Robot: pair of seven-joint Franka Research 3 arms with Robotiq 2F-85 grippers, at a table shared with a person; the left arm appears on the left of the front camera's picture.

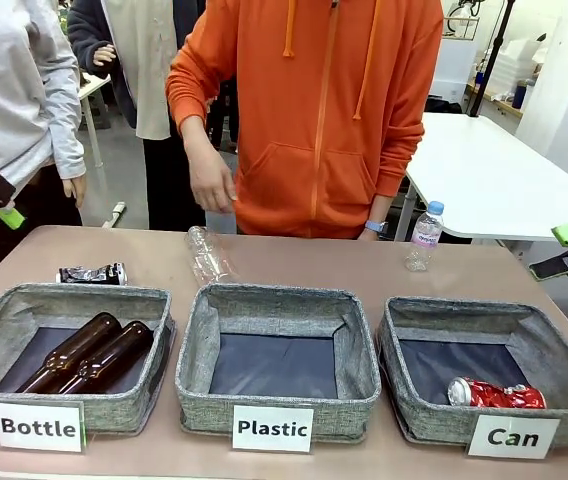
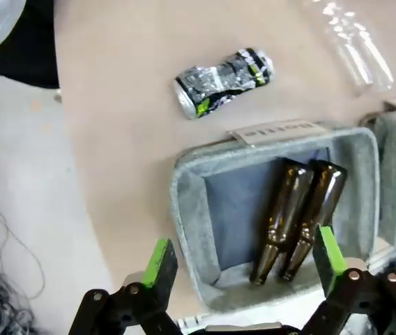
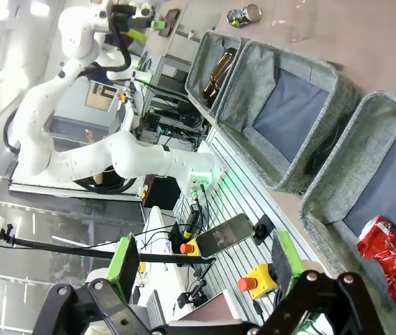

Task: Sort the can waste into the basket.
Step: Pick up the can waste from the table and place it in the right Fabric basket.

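Two crushed cans lie well apart. The red can [image 1: 497,394] rests on the dark lining inside the Can basket [image 1: 434,425], at the lower right of the front view, close to the basket's near wall. The silver-and-black can [image 1: 92,274] lies on its side on the bare table [image 1: 314,262] at the middle left, just beyond the far rim of the Bottle basket [image 1: 114,410], which holds two brown bottles [image 1: 89,355] side by side. Between the two stands the Plastic basket [image 1: 204,408], with a clear plastic bottle [image 1: 207,255] lying on the table past its far rim. A small water bottle [image 1: 425,237] stands upright at the upper right of the table. A person in an orange hoodie [image 1: 314,120] stands at the far edge, one hand [image 1: 211,185] hanging above the clear plastic bottle. In its wrist view the left gripper [image 2: 243,248] has its green-padded fingers spread wide with nothing between them, above the Bottle basket. The right gripper [image 3: 205,248] is likewise spread wide and holding nothing, with the red can at the lower right of its wrist view.
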